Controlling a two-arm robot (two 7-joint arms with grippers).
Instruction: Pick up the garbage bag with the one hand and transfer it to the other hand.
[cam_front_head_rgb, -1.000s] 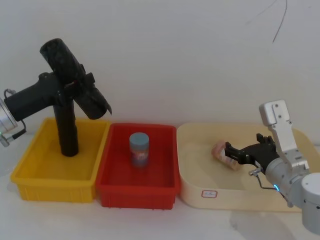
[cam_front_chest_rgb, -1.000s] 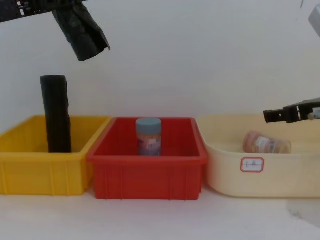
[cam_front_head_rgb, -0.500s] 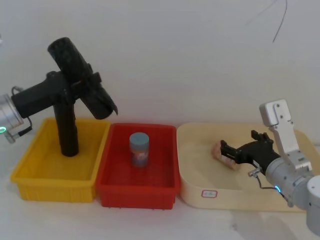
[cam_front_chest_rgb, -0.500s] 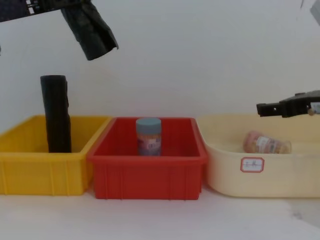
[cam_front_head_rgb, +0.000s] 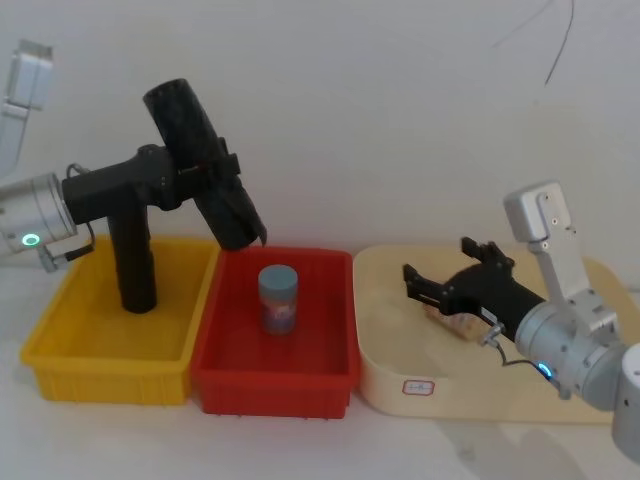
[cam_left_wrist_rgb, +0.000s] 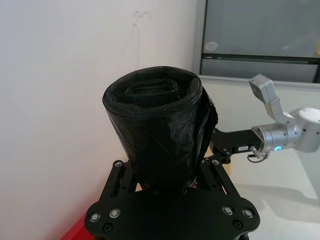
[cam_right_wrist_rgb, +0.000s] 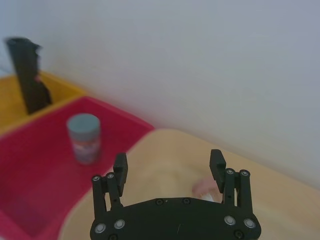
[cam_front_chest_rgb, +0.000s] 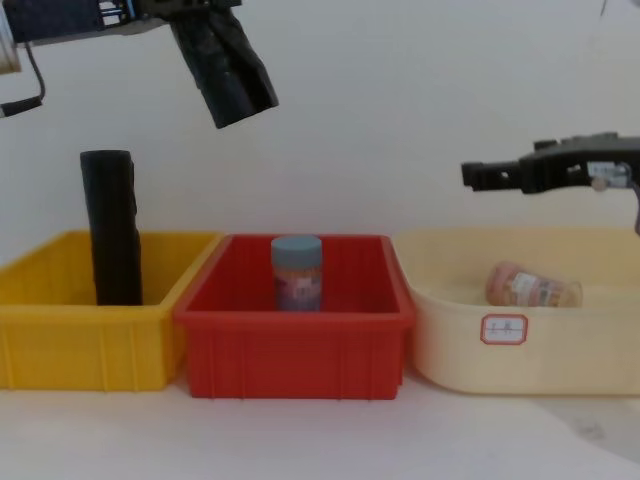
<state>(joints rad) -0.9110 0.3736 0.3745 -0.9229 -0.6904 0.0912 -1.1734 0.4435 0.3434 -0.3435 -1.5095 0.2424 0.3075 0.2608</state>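
Both arms have moved in toward each other. Now the left end effector (cam_front_head_rgb: 208, 172) pinches the garbage bag (cam_front_head_rgb: 236, 215), tilted, high above the left edge of the red bin (cam_front_head_rgb: 275, 375). The right end effector (cam_front_head_rgb: 412, 283) is spread wide above the cream tub (cam_front_head_rgb: 480, 395).

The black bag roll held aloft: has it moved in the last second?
Yes. The glossy black cylindrical garbage bag roll moved to the robot's right: its lower end hung over the yellow plastic bin, now over the red plastic bin.
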